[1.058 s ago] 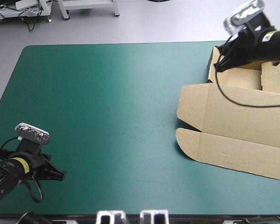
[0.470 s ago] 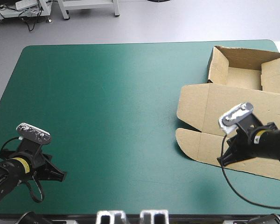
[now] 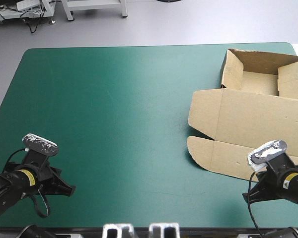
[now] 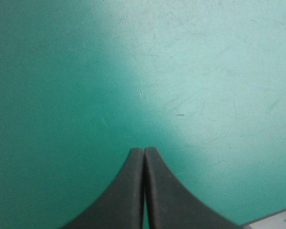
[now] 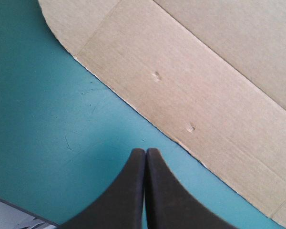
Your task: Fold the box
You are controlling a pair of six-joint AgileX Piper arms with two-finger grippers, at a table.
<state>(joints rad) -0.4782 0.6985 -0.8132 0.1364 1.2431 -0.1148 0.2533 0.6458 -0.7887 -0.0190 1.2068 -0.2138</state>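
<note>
The brown box lies at the table's right side as an open tray with raised walls at the far right and its lid flat toward the front. My right gripper hovers near the front right, just off the lid's front edge, shut and holding nothing. In the right wrist view that gripper points at teal-green cover, with the lid's front flap just ahead of the tips. My left gripper rests at the front left, far from the box; in the left wrist view this gripper is shut over bare cover.
The teal-green cover stretches wide between the two arms. The table's front edge runs close behind both grippers, and the box's right part reaches the table's right edge.
The right arm swept from the tray at the far right, over the lid, down to the front right corner. The left arm shifted slightly toward the right.
</note>
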